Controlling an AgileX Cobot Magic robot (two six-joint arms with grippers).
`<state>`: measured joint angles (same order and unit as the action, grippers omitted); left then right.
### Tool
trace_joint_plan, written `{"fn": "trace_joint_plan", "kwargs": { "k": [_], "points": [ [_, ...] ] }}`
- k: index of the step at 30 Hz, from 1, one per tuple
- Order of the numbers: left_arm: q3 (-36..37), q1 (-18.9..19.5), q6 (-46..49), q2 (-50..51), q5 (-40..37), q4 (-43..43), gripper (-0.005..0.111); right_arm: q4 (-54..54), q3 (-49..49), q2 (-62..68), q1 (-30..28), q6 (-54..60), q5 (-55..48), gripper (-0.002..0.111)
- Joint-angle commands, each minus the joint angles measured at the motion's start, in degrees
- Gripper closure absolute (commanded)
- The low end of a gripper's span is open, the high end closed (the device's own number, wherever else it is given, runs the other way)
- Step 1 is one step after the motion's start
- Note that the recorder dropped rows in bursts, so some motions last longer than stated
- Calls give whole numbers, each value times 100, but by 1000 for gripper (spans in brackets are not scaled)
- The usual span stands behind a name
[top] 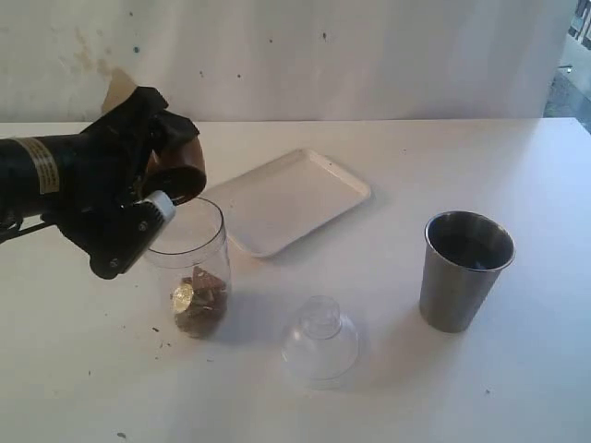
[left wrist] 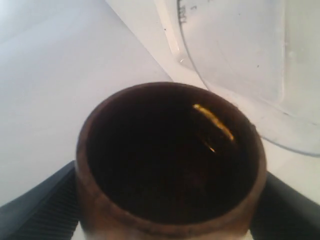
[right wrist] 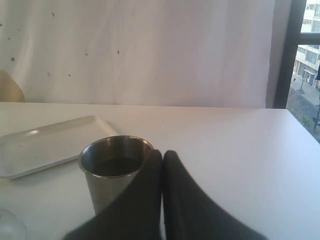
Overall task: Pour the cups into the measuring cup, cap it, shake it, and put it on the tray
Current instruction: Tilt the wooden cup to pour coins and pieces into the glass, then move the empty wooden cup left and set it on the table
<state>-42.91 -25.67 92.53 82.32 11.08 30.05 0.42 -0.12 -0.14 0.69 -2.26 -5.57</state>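
My left gripper (top: 164,191) is shut on the small brown wooden cup (top: 185,169), held tipped over the rim of the clear measuring cup (top: 190,263). Brown pieces and a gold bit lie at the measuring cup's bottom. In the left wrist view the wooden cup (left wrist: 170,165) sits between my black fingers (left wrist: 40,212); its inside is dark with a gold glint, and the measuring cup's wall (left wrist: 250,60) is just beyond. The steel tumbler (top: 464,269) stands upright at the right. My right gripper (right wrist: 162,156) is shut and empty, outside the exterior view.
The white tray (top: 288,198) lies behind the middle of the table, also seen in the right wrist view (right wrist: 47,142). A clear dome cap (top: 320,341) rests on the table between the measuring cup and the tumbler. The right arm is out of the exterior view.
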Motion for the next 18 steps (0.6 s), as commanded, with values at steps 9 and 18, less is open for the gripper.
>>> {"fn": "trace_joint_plan", "kwargs": {
  "k": [9, 18],
  "points": [
    [-163, -147, -124, -222, 367, -19, 107, 1, 12, 14, 43, 3, 73, 108],
    [-414, -341, 341, -235, -1015, 633, 107, 1, 12, 14, 43, 3, 73, 108]
  ]
}}
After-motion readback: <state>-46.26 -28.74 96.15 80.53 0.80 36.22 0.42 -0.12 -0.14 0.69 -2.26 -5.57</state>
